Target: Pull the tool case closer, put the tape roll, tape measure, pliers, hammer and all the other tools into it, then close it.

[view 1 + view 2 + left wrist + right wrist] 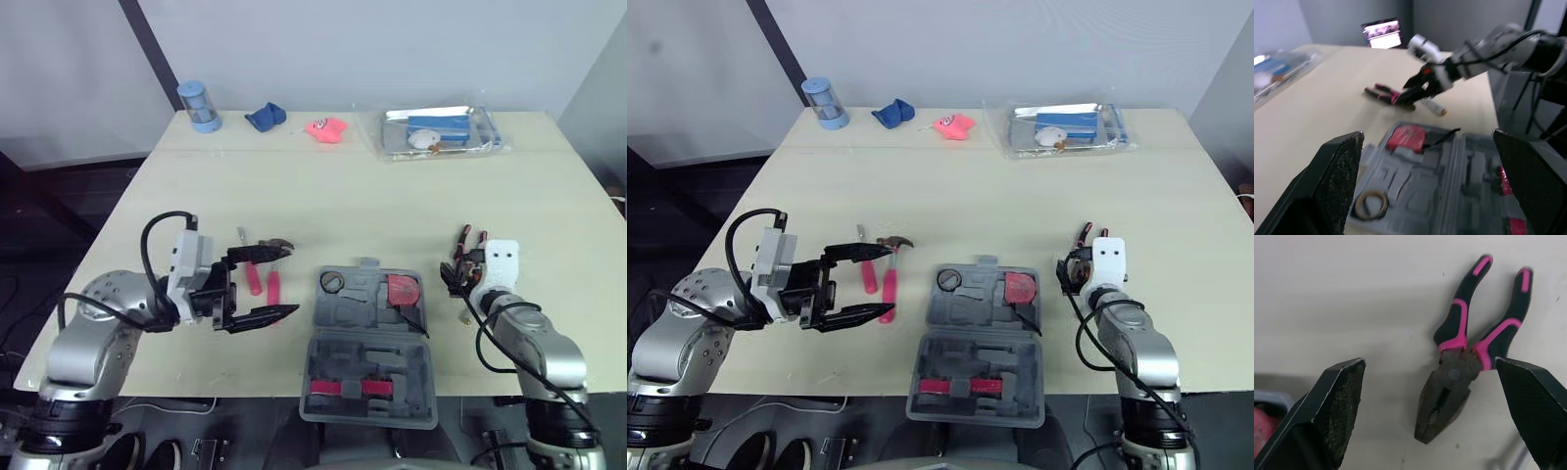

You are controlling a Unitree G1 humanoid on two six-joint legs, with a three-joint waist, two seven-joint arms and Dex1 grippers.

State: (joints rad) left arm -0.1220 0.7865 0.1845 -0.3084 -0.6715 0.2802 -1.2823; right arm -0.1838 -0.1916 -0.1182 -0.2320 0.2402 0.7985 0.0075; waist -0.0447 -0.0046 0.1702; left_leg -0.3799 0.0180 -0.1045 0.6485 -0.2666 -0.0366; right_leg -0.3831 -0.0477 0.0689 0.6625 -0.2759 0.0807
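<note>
Looking down on a pale worktop [392, 196] with the tool case [353, 311] lying open and flat at its near edge. Inside the case's far half, seeing the tape roll [332, 283] seated at the left and the red tape measure [402, 291] at the right; across its near half, a pink-and-black piece [343, 389]. Just left of the case, hovering with the left gripper [292, 279], its fingers [260, 317] spread wide and holding nothing. Beneath those fingers, spotting the hammer [275, 286] with its pink handle and a second pink-handled tool [253, 278] beside it, both on the worktop left of the case. Right of the case, finding the right gripper [1430, 361] pointed down over the pliers [1457, 364], fingers [1332, 406] gaping wide to either side of them and gripping nothing. Noting the pliers flat on the worktop, handles splayed, outside the case. Far beyond the case, along the worktop's back edge, picking out a blue cylinder [199, 106], a blue object [265, 117], a pink object [326, 128] and a clear packet [436, 130].
</note>
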